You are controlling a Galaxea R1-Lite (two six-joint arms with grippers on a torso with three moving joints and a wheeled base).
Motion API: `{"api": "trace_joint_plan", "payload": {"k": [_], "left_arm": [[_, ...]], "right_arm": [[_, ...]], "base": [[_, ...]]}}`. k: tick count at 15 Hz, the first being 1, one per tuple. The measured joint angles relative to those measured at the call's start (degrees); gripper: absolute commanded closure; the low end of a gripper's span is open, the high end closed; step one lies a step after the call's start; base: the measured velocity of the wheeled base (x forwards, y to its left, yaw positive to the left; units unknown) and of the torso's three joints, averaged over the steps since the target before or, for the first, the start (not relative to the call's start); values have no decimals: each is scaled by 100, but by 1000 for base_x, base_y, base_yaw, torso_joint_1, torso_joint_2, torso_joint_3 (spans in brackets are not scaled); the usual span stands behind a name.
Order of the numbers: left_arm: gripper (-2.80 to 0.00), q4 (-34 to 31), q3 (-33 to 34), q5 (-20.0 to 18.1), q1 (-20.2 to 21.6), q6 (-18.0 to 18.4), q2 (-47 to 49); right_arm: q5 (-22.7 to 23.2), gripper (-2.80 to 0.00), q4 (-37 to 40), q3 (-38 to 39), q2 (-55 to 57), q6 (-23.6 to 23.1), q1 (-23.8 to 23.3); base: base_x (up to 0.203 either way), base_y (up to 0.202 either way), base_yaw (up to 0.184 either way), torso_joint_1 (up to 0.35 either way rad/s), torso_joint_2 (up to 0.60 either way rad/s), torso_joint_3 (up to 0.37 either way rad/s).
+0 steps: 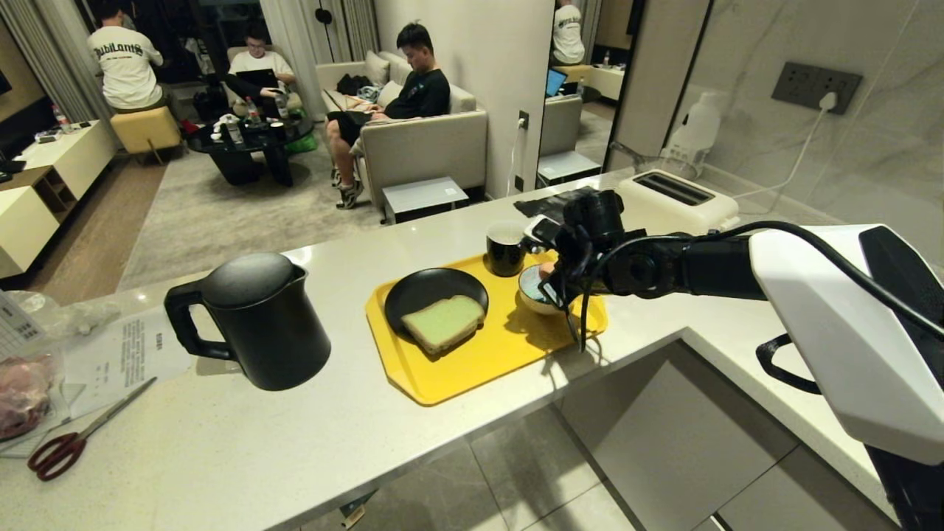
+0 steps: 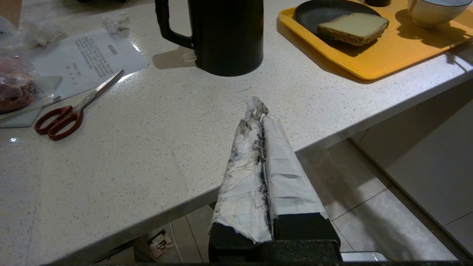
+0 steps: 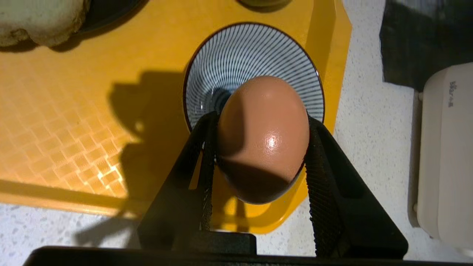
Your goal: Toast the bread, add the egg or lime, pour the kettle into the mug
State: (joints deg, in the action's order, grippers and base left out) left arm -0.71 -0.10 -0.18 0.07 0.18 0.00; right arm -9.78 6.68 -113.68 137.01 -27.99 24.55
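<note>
I've got my right gripper (image 3: 258, 147) pinching the egg (image 3: 263, 138) above the striped bowl (image 3: 236, 59) on the tray's (image 1: 509, 346) right side. My left gripper (image 2: 258, 111) hangs near the counter (image 2: 147, 147) edge, jaws pressed together.

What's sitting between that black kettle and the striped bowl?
In the head view, the black plate with the bread on it lies between the kettle and the striped bowl, on the yellow tray.
</note>
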Motion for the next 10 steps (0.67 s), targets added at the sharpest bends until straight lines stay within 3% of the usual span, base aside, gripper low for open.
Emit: {"api": "trace_joint_plan", "payload": {"k": [10], "left_arm": [[0,0,0,0,0,-1,0]], "right_arm": [[-97,0,-850,-11,350,-128,-4]], "base": [[0,0,0,0,0,0]]}}
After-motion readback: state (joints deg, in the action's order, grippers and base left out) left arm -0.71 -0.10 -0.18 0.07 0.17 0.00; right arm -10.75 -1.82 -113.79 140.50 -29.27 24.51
